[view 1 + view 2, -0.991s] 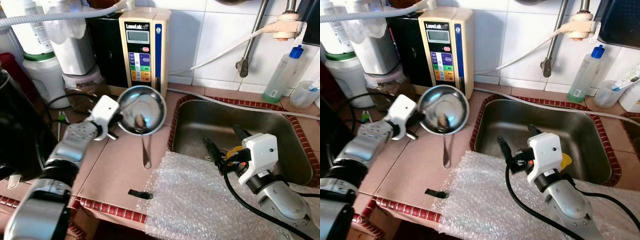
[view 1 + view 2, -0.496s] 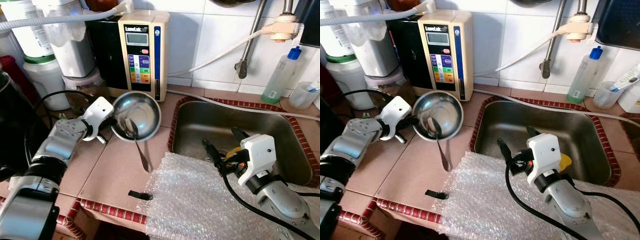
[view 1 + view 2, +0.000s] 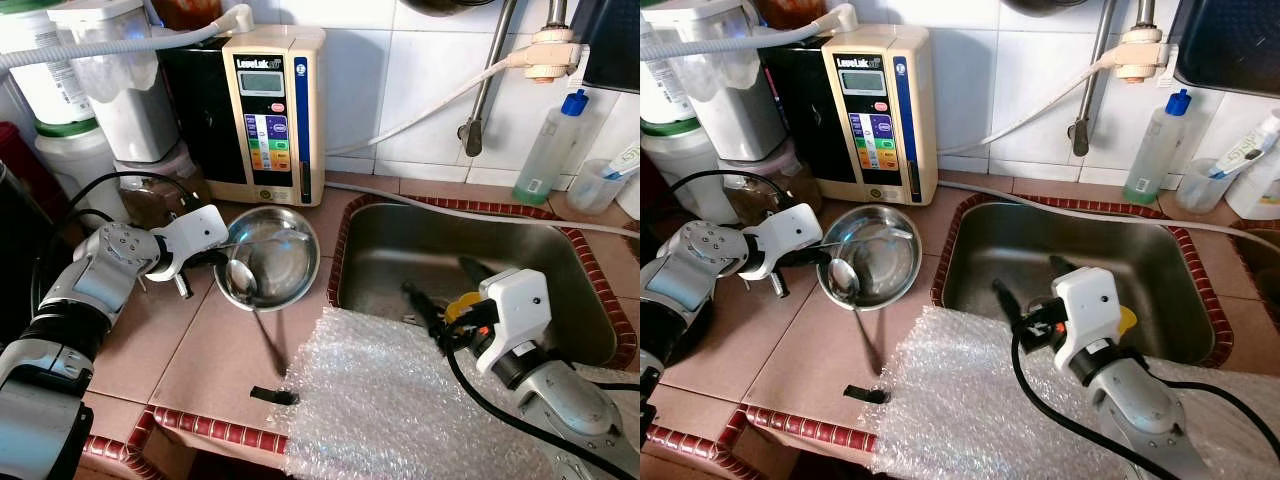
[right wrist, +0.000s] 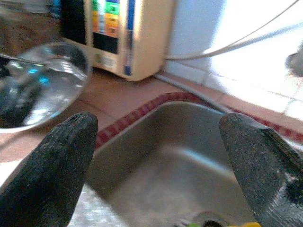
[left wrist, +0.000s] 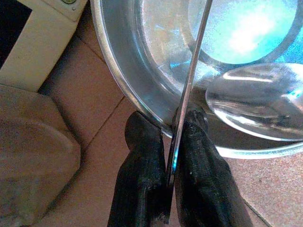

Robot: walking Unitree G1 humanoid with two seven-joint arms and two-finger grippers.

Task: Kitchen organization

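Observation:
A steel bowl (image 3: 280, 262) sits flat on the tiled counter in front of the water machine. My left gripper (image 3: 216, 259) is shut on the thin metal handle of a utensil that reaches into the bowl over its left rim; the wrist view shows both black fingers (image 5: 142, 179) pinching the handle (image 5: 118, 80), with the rim passing beneath them. A metal spoon (image 3: 243, 279) rests its head on the bowl's near rim, its handle pointing toward the counter's front edge. My right gripper (image 3: 440, 280) hangs open over the near left part of the sink (image 3: 520, 240), with nothing between its fingers (image 4: 47, 165).
A beige water machine (image 3: 265, 110) stands against the wall behind the bowl, with white canisters (image 3: 90, 150) on its left. Bubble wrap (image 3: 380, 400) covers the counter front near the sink. A small black piece (image 3: 272, 396) lies by it. A bottle (image 3: 548, 150) stands far right.
The left gripper has lowered the bowl from a tilted, raised pose to flat on the counter. The spoon slid so that its head now lies on the near rim. The right arm stayed put.

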